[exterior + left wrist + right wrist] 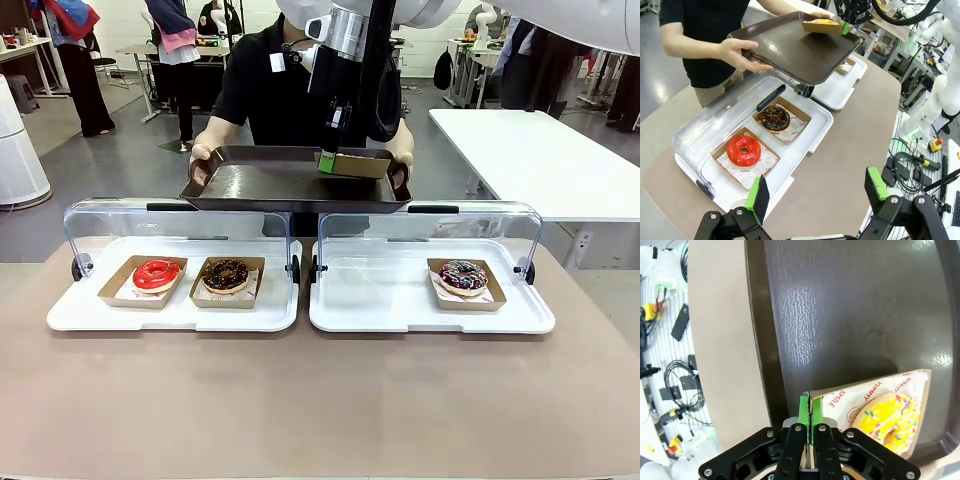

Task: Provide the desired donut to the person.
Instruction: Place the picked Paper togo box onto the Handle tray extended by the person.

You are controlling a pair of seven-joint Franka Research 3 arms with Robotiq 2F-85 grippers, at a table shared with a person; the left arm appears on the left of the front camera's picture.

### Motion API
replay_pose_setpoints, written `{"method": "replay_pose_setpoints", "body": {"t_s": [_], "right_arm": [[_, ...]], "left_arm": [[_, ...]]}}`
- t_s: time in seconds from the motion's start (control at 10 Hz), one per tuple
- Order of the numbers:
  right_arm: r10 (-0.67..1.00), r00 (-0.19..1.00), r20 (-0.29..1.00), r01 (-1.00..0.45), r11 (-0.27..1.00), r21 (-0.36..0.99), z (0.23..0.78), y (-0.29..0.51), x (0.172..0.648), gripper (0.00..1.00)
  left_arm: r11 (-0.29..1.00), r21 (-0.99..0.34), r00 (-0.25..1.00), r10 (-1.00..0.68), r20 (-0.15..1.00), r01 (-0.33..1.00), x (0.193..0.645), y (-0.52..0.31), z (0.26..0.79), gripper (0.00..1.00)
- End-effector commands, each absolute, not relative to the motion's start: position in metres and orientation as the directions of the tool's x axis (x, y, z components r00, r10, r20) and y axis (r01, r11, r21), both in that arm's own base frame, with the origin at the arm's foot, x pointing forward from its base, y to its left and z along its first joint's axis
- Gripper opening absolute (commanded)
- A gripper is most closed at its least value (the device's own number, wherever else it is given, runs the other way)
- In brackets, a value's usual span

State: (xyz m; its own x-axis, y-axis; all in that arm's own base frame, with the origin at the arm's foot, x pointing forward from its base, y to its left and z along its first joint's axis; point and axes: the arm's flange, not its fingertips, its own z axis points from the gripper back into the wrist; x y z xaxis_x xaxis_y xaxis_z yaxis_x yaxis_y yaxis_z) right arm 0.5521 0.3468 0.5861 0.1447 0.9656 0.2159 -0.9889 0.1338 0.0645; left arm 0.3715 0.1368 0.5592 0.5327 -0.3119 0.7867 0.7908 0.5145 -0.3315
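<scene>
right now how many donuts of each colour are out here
red donut: 1
dark sprinkled donuts: 2
yellow donut in card tray: 1
total: 4

Yellow sprinkle donut (890, 417) sat in its paper box (355, 166) on the brown tray (260, 185) the person (265, 95) held level.

Above the brown tray (260, 185), the right arm (350, 40) covers part of the person's (260, 95) chest. From the front, the box (358, 166) wall on the tray hides its donut (887, 415). In the right wrist view the right gripper's (809, 407) body covers the donut's near edge
</scene>
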Motion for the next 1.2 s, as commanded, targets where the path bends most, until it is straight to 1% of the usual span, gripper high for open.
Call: {"method": "replay_pose_setpoints", "body": {"t_s": [0.0,0.1,0.2,0.3,0.4,0.6,0.7,0.8,1.1], "right_arm": [[0.965,0.136,0.223,-0.988,0.115,0.103,0.5815,0.3407,0.5506,0.02],[0.965,0.141,0.221,-0.986,0.117,0.115,0.58,0.3399,0.5517,0.11],[0.966,0.144,0.215,-0.985,0.119,0.124,0.5803,0.3395,0.5525,0.6],[0.967,0.143,0.209,-0.985,0.117,0.13,0.5807,0.3389,0.5516,0.71],[0.969,0.141,0.201,-0.984,0.115,0.139,0.5802,0.3385,0.5501,1.0],[0.97,0.144,0.194,-0.982,0.116,0.149,0.5809,0.3389,0.5509,1.0],[0.971,0.146,0.191,-0.981,0.118,0.153,0.5812,0.3387,0.551,0.96],[0.972,0.143,0.188,-0.981,0.114,0.157,0.5808,0.3385,0.5498,1.0],[0.974,0.136,0.183,-0.982,0.108,0.156,0.5824,0.3393,0.5498,1.0]], "left_arm": [[0.506,-0.331,0.525,-0.305,0.795,0.796,0.3708,0.1366,0.5597,1.0],[0.506,-0.331,0.525,-0.305,0.795,0.796,0.3708,0.1366,0.5597,1.0],[0.506,-0.331,0.525,-0.305,0.795,0.796,0.3708,0.1366,0.5597,1.0],[0.506,-0.331,0.525,-0.305,0.795,0.796,0.3708,0.1366,0.5597,1.0],[0.506,-0.331,0.525,-0.305,0.795,0.796,0.3708,0.1366,0.5597,1.0],[0.506,-0.331,0.525,-0.305,0.795,0.796,0.3708,0.1366,0.5597,1.0],[0.506,-0.331,0.525,-0.305,0.795,0.796,0.3708,0.1366,0.5597,1.0],[0.506,-0.331,0.525,-0.305,0.795,0.796,0.3708,0.1366,0.5597,1.0],[0.506,-0.331,0.525,-0.305,0.795,0.796,0.3708,0.1366,0.5597,1.0]]}}
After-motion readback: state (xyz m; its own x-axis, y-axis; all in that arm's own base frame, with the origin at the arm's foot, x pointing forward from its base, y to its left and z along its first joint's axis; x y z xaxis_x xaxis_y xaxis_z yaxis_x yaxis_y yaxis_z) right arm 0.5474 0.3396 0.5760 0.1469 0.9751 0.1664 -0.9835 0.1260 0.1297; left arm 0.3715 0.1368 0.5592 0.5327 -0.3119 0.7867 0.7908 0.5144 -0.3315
